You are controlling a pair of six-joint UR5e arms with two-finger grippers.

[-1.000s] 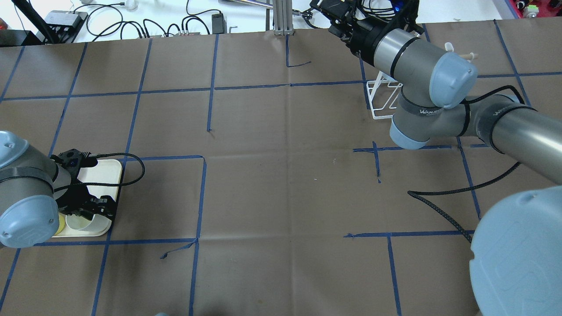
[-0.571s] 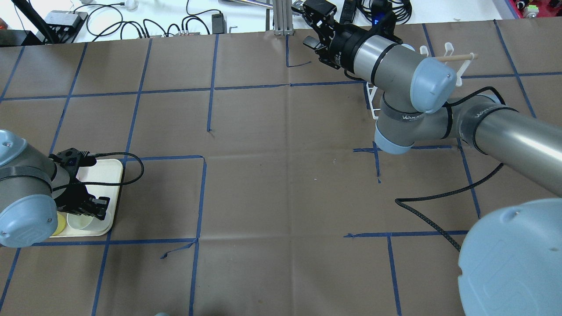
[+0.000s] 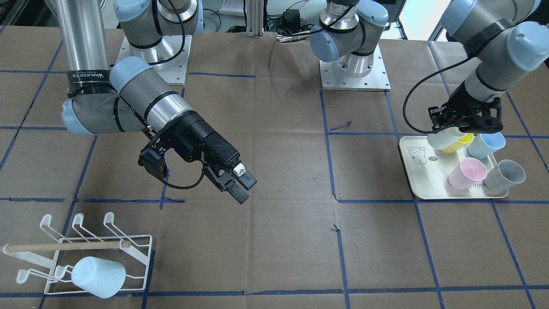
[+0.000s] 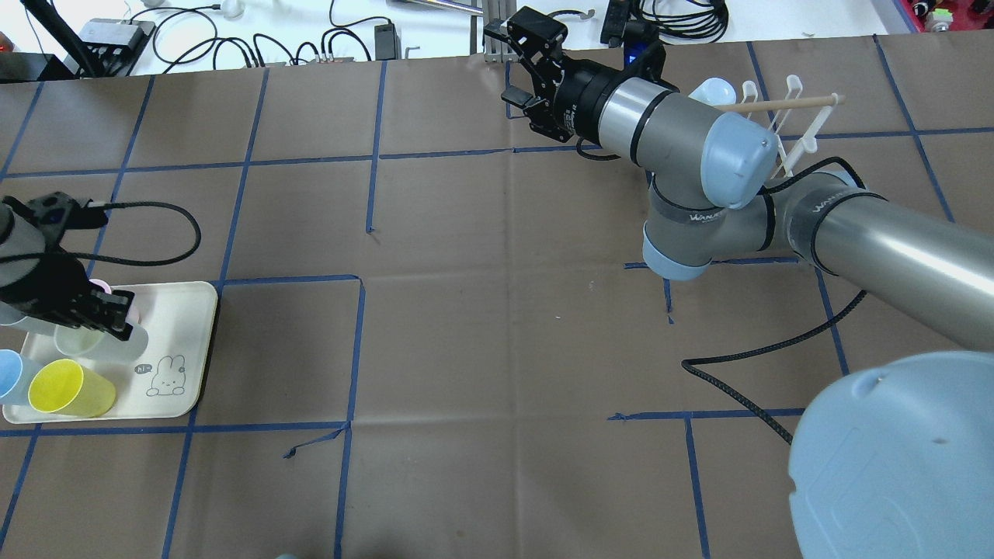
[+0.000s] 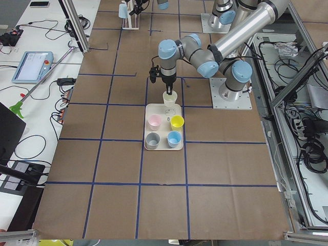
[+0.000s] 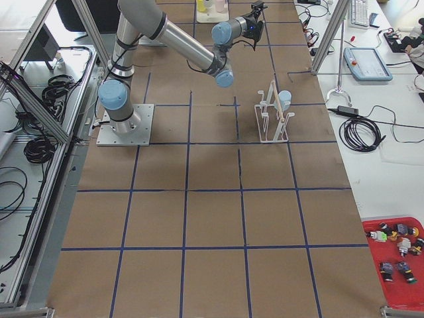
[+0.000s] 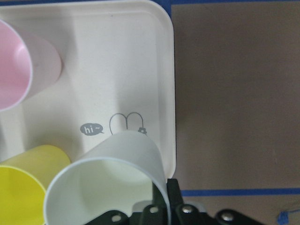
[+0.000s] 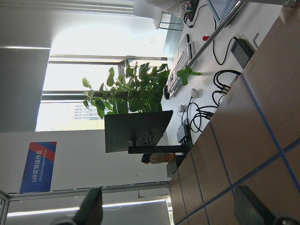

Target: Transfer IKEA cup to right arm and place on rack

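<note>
Presently, the left gripper (image 3: pixel 462 124) is closed on the rim of the white cup (image 3: pixel 441 140), holding it tilted over the cream tray (image 3: pixel 418 176); whether the cup's base touches the tray cannot be told. The yellow cup (image 3: pixel 461 143) lies just beside it, the blue cup (image 3: pixel 484 145) stands toward the tray's robot-side edge, and the pink cup (image 3: pixel 466 172) and grey cup (image 3: pixel 506 175) toward its operator-side edge. The tray sits in the robot's left half of the table (image 4: pixel 497 326), well in from the edges. The right gripper (image 3: pixel 245 191) hangs above the robot's right half, well apart from both tray and rack, its fingers spread wide and holding nothing, as the right wrist view confirms. The rack (image 3: pixel 138 253) stands by the operators' edge toward the robot's right-hand corner. It carries a pale blue cup (image 3: pixel 98 277) at its inner end below the wooden dowel (image 3: pixel 64 246), and several hooked prongs stand free. Between tray and rack runs a broad stretch of brown covering crossed by blue tape (image 4: pixel 358 349), and a black cable (image 4: pixel 738 401) loops beside the right arm (image 3: pixel 150 103). Legible marks: "hi~" in a speech bubble (image 7: pixel 91 129) on the tray beside an animal drawing; white lettering on the arm's black band (image 3: pixel 85 76), reading roughly "WANUEED"; a blue and red wall sign (image 8: pixel 37 166) beginning "UR".
</note>
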